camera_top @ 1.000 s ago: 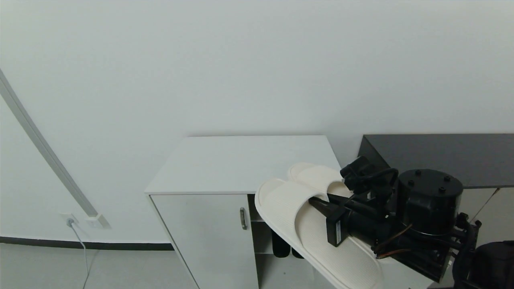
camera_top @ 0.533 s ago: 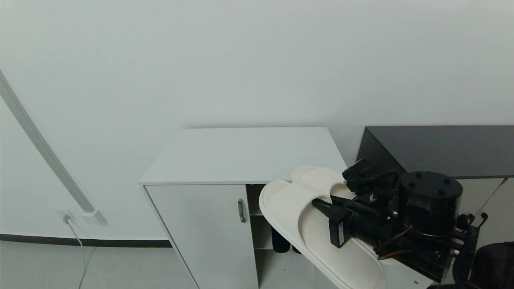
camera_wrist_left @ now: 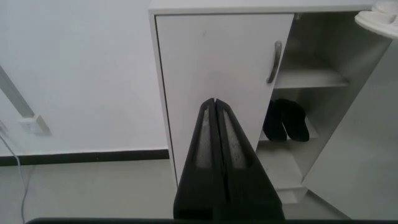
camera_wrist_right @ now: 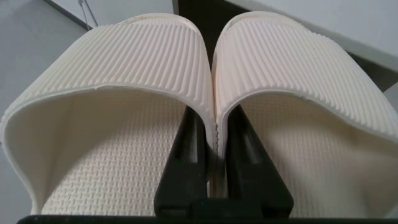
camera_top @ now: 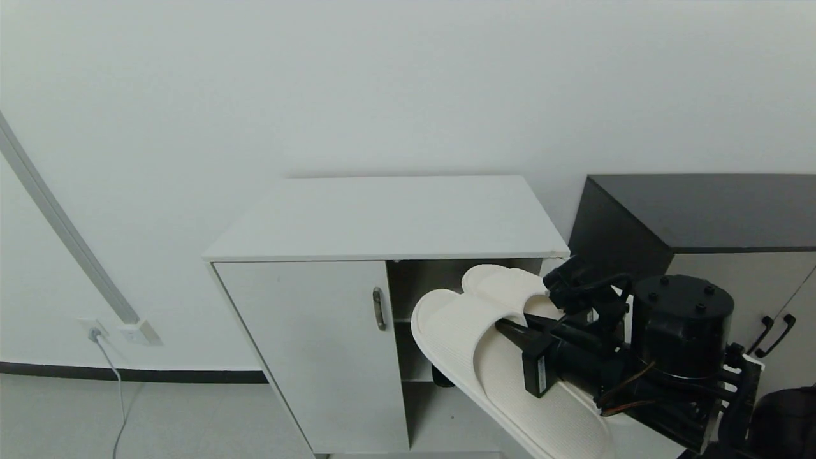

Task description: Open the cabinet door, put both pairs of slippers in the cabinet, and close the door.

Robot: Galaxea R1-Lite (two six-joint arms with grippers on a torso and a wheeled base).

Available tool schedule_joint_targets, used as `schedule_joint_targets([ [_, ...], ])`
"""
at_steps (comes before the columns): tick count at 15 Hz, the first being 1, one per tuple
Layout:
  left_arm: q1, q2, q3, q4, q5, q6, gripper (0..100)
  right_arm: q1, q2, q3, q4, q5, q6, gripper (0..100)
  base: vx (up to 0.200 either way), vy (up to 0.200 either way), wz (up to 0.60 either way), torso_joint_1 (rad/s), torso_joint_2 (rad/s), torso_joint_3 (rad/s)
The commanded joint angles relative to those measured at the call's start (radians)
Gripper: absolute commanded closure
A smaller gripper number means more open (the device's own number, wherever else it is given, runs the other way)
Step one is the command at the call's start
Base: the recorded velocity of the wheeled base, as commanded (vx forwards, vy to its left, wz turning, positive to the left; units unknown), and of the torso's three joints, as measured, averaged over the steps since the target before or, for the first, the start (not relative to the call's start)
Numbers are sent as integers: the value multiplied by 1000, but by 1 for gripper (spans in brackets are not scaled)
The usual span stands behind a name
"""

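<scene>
A white cabinet (camera_top: 389, 217) stands against the wall, its left door (camera_top: 306, 344) closed and its right side open, showing shelves. A black pair of slippers (camera_wrist_left: 286, 119) stands on a lower shelf, its toe (camera_top: 440, 376) showing in the head view. My right gripper (camera_top: 510, 328) is in front of the open side, level with the upper shelf, shut on a cream pair of slippers (camera_top: 459, 325). Its fingers (camera_wrist_right: 193, 143) reach under both straps and pinch the two inner edges together. My left gripper (camera_wrist_left: 215, 124) is shut and empty, low down, facing the closed door.
The swung-out right door (camera_wrist_left: 360, 143) stands beside the opening. A metal handle (camera_top: 378, 308) is on the closed door. A dark-topped cabinet (camera_top: 701, 210) adjoins on the right. A wall socket with a hanging cable (camera_top: 95, 333) is at the left above the floor.
The head camera has moved: the cabinet top sits higher in the picture and more of the open interior shows. The right gripper still holds the cream slippers in about the same spot.
</scene>
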Motion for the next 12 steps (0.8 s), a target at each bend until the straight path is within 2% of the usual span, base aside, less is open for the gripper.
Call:
schedule_joint_targets([
  [1,0,1,0,0,0,0,100,0,12,-2,-2,0,-5,100,0,0,0,-212,544,330],
  [12,0,1,0,0,0,0,100,0,47,4,-42,-5,-10,100,0,0,0,-176,502,327],
])
